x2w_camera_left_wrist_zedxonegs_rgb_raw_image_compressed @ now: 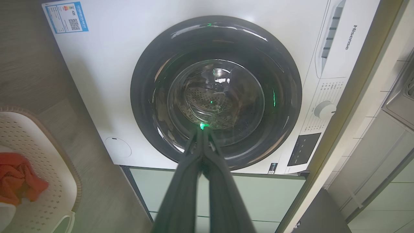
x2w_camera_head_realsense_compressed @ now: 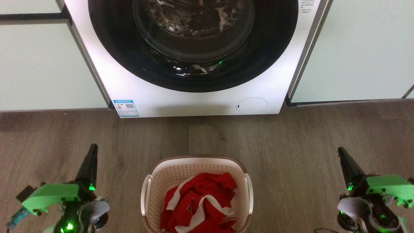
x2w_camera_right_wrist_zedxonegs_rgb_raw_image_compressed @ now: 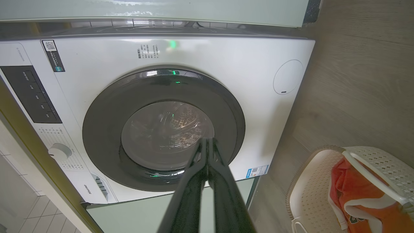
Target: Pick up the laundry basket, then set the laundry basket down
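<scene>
Locating the laundry basket (x2w_camera_head_realsense_compressed: 181,176) comes first. It stands on the wooden floor (x2w_camera_head_realsense_compressed: 291,142) between the two pincers, to the right of the left pincer (x2w_camera_head_realsense_compressed: 93,152) and to the left of the right pincer (x2w_camera_head_realsense_compressed: 342,153). It sits behind both sets of fingertips, closer to the robot's body.

The left arm looks clearly nearer; treat the spacing as unequal. Both pincers are empty, with fingers pressed together, and point forward at the washing machine (x2w_camera_head_realsense_compressed: 145,94).

The basket's near end is cut off at the head view's bottom edge, so you cannot fix its long axis with certainty; it appears to run left to right. Its left handle (x2w_camera_head_realsense_compressed: 147,194) faces the left pincer, and its right handle (x2w_camera_head_realsense_compressed: 249,194) faces the right pincer. A red garment (x2w_camera_head_realsense_compressed: 200,197) with white trim lies inside.

Expect that each pincer must part its fingers, draw back and swing inward to reach its handle. The washing machine stands well beyond the fingertips and apart from the basket, so it is judged no obstacle to that inward move.
</scene>
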You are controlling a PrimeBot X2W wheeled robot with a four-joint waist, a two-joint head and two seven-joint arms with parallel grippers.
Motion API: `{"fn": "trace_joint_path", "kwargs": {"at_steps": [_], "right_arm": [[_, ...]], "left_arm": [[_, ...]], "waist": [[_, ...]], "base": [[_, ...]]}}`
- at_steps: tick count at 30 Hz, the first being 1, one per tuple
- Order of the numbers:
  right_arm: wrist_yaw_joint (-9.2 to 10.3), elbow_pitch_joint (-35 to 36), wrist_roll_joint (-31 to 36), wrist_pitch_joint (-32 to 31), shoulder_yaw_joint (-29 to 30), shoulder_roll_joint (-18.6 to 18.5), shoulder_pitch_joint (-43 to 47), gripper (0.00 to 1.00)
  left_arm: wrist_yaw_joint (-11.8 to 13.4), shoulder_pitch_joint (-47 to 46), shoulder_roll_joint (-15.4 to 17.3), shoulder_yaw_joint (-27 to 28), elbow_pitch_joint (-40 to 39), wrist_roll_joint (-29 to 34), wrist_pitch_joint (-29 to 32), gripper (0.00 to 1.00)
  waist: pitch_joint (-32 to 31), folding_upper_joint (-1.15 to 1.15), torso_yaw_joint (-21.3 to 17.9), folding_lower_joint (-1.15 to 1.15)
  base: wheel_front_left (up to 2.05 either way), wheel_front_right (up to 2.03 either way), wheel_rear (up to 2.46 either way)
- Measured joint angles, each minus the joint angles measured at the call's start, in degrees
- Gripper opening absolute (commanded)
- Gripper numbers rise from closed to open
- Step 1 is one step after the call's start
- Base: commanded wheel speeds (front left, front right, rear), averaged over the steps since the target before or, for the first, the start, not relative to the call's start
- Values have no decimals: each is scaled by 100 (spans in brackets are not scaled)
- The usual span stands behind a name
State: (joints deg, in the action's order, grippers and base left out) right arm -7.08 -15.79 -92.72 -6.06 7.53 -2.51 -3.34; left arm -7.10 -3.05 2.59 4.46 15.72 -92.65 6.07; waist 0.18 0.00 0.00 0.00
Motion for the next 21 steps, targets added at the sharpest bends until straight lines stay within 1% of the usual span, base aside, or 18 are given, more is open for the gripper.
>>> {"fn": "trace_joint_path", "kwargs": {"at_steps": [21], "right_arm": [[0,0,0,0,-1,0,0,0]], "left_arm": [[0,0,0,0,0,0,0,0]], "waist": [[0,0,0,0]], "base": [[0,0,0]]}}
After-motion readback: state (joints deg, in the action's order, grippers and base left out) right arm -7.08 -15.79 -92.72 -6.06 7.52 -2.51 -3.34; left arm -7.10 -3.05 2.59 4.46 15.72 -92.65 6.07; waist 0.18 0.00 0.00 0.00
